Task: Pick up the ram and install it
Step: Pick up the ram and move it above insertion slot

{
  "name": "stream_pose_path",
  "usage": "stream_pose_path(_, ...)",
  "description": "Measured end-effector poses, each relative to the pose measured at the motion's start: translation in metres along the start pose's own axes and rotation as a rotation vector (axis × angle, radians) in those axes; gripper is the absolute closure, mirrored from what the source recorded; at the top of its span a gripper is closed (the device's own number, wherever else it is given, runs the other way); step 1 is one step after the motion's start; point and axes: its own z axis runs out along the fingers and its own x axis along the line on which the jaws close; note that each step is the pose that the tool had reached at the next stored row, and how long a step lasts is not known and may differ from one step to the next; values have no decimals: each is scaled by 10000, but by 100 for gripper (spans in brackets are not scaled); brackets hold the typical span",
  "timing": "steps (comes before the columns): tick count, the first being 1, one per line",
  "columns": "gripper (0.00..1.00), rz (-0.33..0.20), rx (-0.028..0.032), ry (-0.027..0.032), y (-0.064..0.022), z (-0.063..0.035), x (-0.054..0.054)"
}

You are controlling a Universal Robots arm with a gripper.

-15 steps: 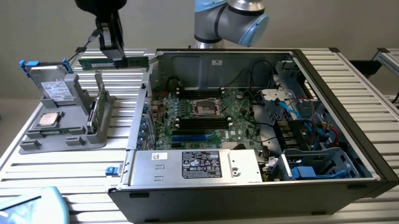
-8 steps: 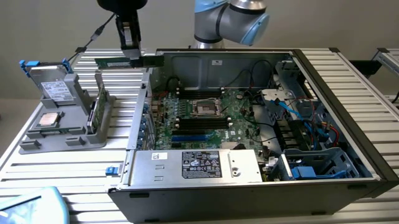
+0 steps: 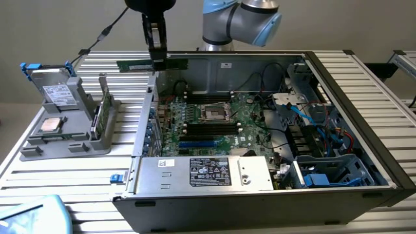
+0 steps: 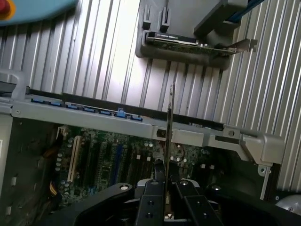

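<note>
The ram (image 3: 136, 64) is a thin green stick held level in the air, just above the open computer case's wall on the exterior view's left. My gripper (image 3: 156, 57) hangs straight down and is shut on its middle. In the wrist view the ram (image 4: 170, 117) appears edge-on as a thin line running out from between the black fingers (image 4: 153, 197), above the case's wall and the edge of the motherboard (image 4: 117, 160). The long black memory slots (image 3: 209, 128) lie beside the processor socket (image 3: 215, 113) on the motherboard, lower than the ram and toward the exterior view's right.
A grey holder (image 3: 62, 144) on the slatted table at the exterior view's left carries a silver processor chip (image 3: 52, 125), an upright card (image 3: 103, 109) and a drive (image 3: 57, 92). Inside the case are a power supply (image 3: 208, 173), cables (image 3: 305, 112) and a blue drive cage (image 3: 325, 178).
</note>
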Motion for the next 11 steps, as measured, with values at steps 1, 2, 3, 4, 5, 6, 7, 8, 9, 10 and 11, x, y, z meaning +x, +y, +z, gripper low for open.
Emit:
stream_pose_path(1,86,1,-2,11,-36,-2,7)
stream_pose_path(2,86,2,-5,27,-69,-3,13)
stream_pose_path(3,86,2,-9,51,-99,-4,18)
stream_pose_path(4,86,4,-17,93,-130,-5,24)
stream_pose_path(5,86,7,-29,164,-155,-5,29)
stream_pose_path(6,86,10,-45,248,-176,-5,33)
stream_pose_path(7,86,14,-60,328,-201,-3,38)
stream_pose_path(8,86,16,-66,367,-231,0,44)
stream_pose_path(9,86,17,-65,378,-263,4,50)
stream_pose_path(10,86,15,-60,380,-295,7,56)
stream_pose_path(11,86,14,-49,382,-326,12,63)
